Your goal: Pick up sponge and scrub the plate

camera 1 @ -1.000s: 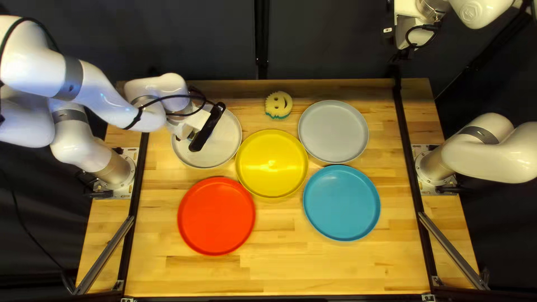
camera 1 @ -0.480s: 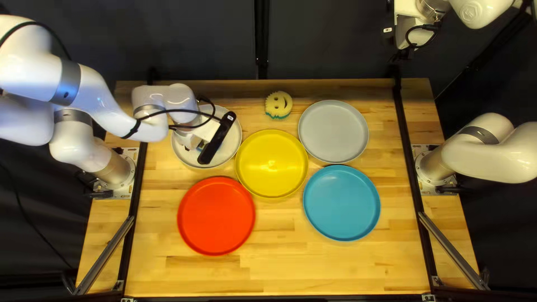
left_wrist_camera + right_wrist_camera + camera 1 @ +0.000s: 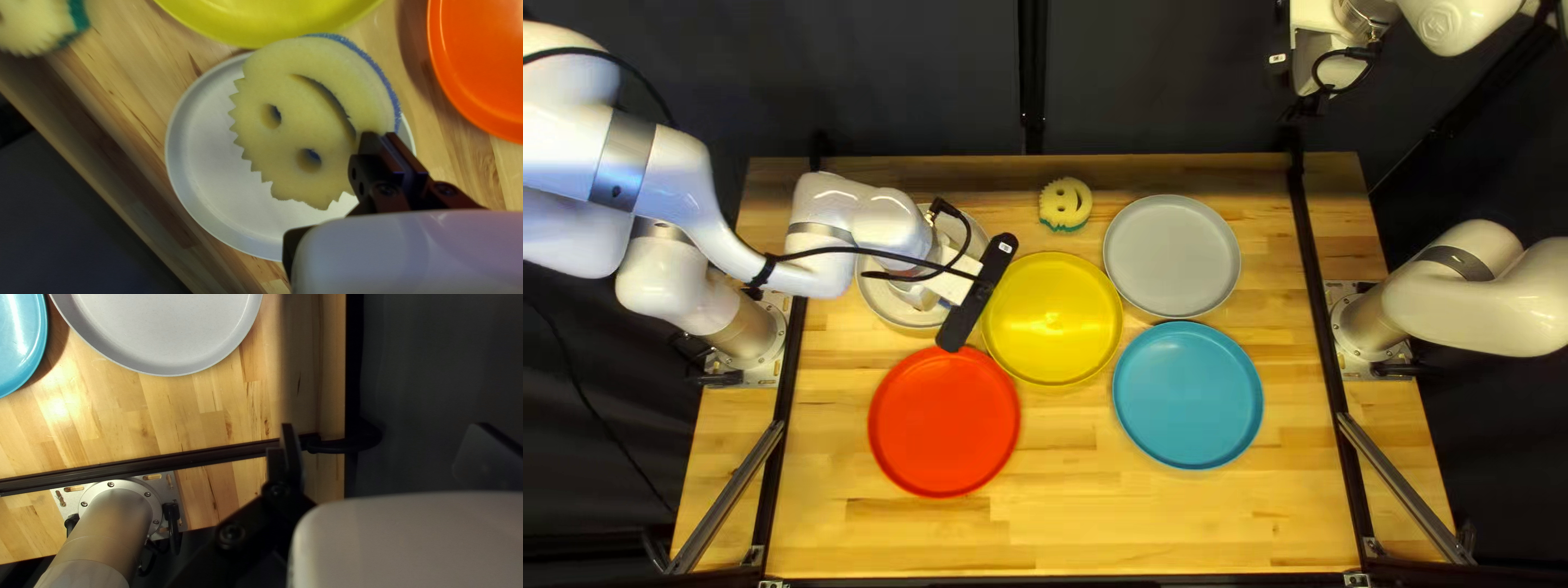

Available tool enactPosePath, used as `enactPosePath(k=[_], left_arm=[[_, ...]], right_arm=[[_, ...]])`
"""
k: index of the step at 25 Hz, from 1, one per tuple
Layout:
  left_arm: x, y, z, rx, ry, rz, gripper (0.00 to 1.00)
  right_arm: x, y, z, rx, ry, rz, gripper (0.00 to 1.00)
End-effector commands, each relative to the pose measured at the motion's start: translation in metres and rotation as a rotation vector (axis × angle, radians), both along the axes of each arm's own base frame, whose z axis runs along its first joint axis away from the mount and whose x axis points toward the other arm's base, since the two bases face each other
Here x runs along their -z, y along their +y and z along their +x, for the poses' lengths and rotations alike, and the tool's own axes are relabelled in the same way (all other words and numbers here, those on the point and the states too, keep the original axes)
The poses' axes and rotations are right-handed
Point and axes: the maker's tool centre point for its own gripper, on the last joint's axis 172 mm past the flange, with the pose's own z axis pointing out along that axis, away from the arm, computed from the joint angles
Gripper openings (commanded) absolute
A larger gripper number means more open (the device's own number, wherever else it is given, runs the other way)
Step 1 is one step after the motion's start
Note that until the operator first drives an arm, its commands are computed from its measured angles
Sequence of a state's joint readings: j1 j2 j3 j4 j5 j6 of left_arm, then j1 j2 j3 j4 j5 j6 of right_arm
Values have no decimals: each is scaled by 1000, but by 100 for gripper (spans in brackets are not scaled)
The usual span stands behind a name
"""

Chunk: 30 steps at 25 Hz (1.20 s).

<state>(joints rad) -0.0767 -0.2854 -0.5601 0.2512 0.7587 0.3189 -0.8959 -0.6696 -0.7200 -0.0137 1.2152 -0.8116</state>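
1. L gripper [image 3: 374, 141]: clamped on rim of sponge [image 3: 302, 122], a yellow smiley w/ blue back.
2. Sponge hangs tilted over white plate [image 3: 204, 175]; can't tell if they touch.
3. Just beside that: yellow plate [image 3: 261, 20] & orange plate [image 3: 478, 61].
4. 2nd sponge [image 3: 1065, 204], green-backed, lies on bench [image 3: 1094, 506] nr far edge.
5. R gripper [image 3: 380, 453]: wide open, empty, just past bench's far edge, toward the right.

Pale yellow sponge [image 3: 302, 122], blue-backed; white plate [image 3: 204, 163]; orange plate [image 3: 478, 61].
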Motion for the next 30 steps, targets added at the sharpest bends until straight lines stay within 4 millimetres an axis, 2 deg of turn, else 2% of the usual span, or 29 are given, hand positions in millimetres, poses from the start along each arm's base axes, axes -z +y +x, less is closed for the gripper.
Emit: enactPosePath(k=[1, 3, 8, 10, 16, 20, 25, 30], left_arm=[[14, -19, 28, 41, -34, 9, 0], [30, -26, 43, 69, -43, 5, 0], [61, -30, 65, 122, -48, -14, 0], [68, -31, 70, 138, -48, -22, 0], [76, -29, 71, 164, -41, -34, 0], [82, -10, 66, 163, -26, -42, 0], [81, 2, 64, 156, -13, -47, 0], [83, -18, 72, 166, -15, -46, 0]], right_arm=[[0, 0, 0, 0, 0, 0, 100], [0, 0, 0, 0, 0, 0, 100], [0, 0, 0, 0, 0, 0, 100], [0, 0, 0, 0, 0, 0, 100], [0, 0, 0, 0, 0, 0, 100], [0, 0, 0, 0, 0, 0, 100], [0, 0, 0, 0, 0, 0, 100], [0, 0, 0, 0, 0, 0, 100]])
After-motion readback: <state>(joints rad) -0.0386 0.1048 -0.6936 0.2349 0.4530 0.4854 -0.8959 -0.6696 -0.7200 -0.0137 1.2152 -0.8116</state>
